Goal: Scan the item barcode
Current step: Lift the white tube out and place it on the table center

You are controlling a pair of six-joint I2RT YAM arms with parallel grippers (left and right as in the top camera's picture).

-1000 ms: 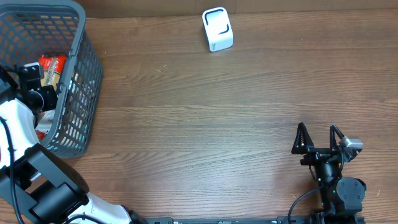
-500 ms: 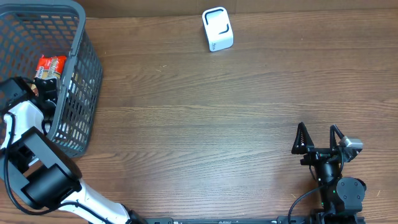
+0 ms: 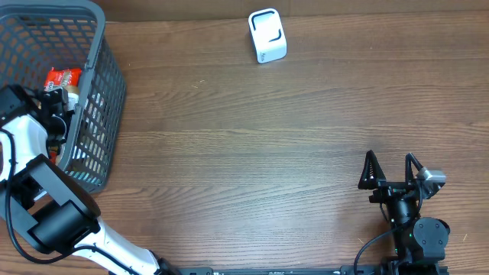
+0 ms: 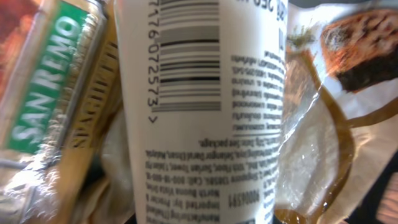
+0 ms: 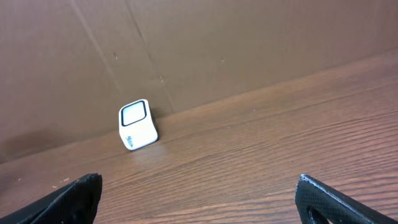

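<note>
While the left arm is down in the basket [image 3: 103, 92]: the step in hand is the pick; the scan itself is not yet begun.
Left gripper [image 3: 53, 105]: clenched, inside the basket. Its fingers are hidden in the wrist view, but the white container [image 4: 199, 137] fills that view, so I judge the grip is on it.
Item: dead ahead of the left gripper and right up against it, with its barcode [image 4: 186, 68] facing the wrist camera.
Neighbours: a spaghetti pack [image 4: 56, 112] lies just beside the item on one side and a clear-film packet [image 4: 323, 124] on the other.
Right gripper [image 3: 390, 157]: released, holding nothing.
Scanner [image 3: 267, 35]: well apart from both grippers, ahead of the right one and across the table from the left one.
Next move: lift the item clear of the basket wall without dragging the neighbours. Then carry it across and turn the barcode toward the scanner's window.
</note>
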